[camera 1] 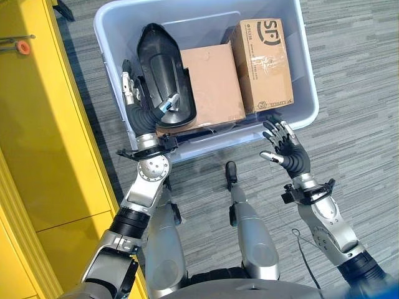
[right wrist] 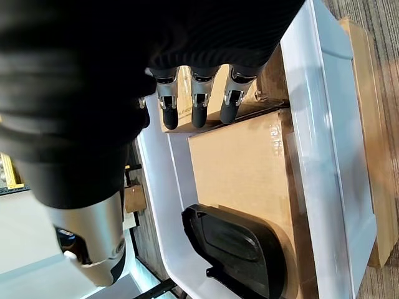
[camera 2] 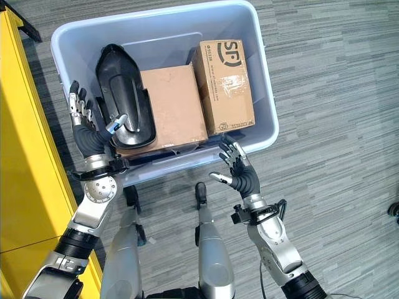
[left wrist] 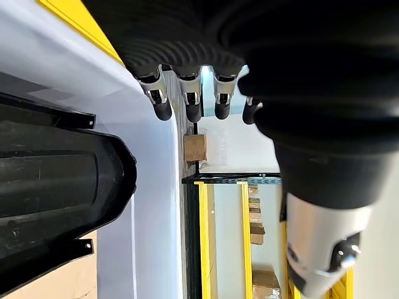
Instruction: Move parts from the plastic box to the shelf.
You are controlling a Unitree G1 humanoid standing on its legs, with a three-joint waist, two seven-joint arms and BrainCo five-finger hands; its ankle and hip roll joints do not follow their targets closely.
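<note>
Clearly the black part (camera 1: 161, 78) lies at nine o'clock inside the plastic box (camera 1: 293, 25), atop a cardboard box (camera 1: 215, 84). Left robot hand (camera 1: 132, 92) beside it and right robot hand (camera 1: 283, 146) outside are wide, empty; close both sides evenly before lifting.

The only print sits on the tall brown cardboard box (camera 1: 265, 62), which lies inside the pale grey plastic box (camera 1: 308, 93) just beyond the fingertips of the right hand (camera 1: 283, 149). Its top bears a large dark logo mark at the end far from the hand, and a small round stamp with a line of tiny, unreadable characters at the near end.
</note>
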